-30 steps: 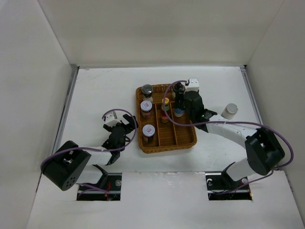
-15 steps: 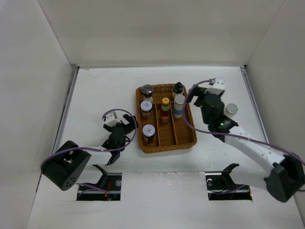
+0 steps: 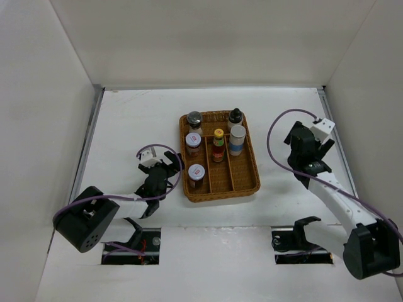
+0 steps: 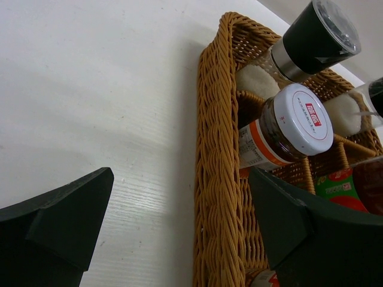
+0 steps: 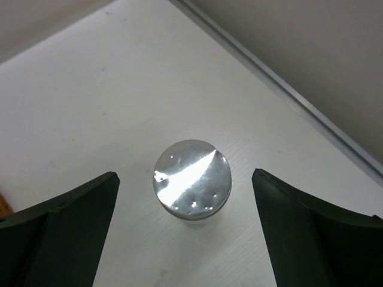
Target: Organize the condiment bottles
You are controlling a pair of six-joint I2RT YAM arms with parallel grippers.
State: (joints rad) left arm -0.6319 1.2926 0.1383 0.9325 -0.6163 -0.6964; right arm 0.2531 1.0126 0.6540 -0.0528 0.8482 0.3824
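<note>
Six condiment bottles stand in the wicker tray (image 3: 221,195): a grey-capped shaker (image 3: 194,118), two white-lidded jars (image 3: 192,139) (image 3: 196,173), a slim red yellow-capped bottle (image 3: 218,143), a black-capped bottle (image 3: 235,116) and a tall white blue-labelled bottle (image 3: 237,139). My right gripper (image 3: 307,151) hangs open over the table right of the tray. Below it in the right wrist view a silver cap (image 5: 192,179) sits between the spread fingers of the right gripper (image 5: 184,174), untouched. My left gripper (image 3: 168,177) (image 4: 181,179) stands open at the tray's left rim (image 4: 215,179), near a jar (image 4: 302,119).
White walls enclose the table on three sides. A raised strip (image 5: 287,89) runs along the table's right edge, close behind the silver-capped bottle. In the left wrist view the shaker (image 4: 320,36) stands at the tray's far end.
My right gripper let go of the tall white bottle in the tray's right compartment, then swung right to hang over the silver-capped bottle on the table. The left arm stayed put.
</note>
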